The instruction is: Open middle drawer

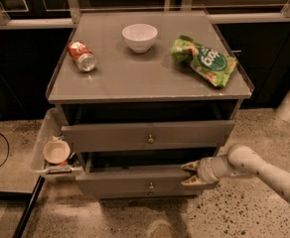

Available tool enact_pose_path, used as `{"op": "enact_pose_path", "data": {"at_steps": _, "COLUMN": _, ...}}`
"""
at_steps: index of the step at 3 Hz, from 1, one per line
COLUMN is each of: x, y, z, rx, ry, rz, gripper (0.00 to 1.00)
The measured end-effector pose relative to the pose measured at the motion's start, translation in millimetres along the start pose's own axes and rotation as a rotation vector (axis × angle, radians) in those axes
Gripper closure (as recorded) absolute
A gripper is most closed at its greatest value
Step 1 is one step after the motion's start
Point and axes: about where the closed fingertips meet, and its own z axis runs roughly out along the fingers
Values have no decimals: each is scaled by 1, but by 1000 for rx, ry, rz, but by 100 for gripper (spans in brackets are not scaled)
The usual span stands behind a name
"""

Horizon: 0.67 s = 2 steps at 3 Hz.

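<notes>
My hand point(188, 174) is at the right end of the middle drawer point(130, 181). I cannot tell if it grips it. The drawer seems well out already, so little pulling remains.
</notes>
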Motion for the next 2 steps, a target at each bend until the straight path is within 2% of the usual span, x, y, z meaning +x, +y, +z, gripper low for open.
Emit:
{"op": "enact_pose_path", "data": {"at_steps": 1, "x": -1, "y": 3, "z": -2, "rx": -2, "ry": -2, "rz": 0, "gripper": 100}}
{"op": "enact_pose_path", "data": {"at_steps": 2, "x": -1, "y": 13, "z": -7, "rx": -7, "ry": -3, "rz": 2, "gripper": 82}}
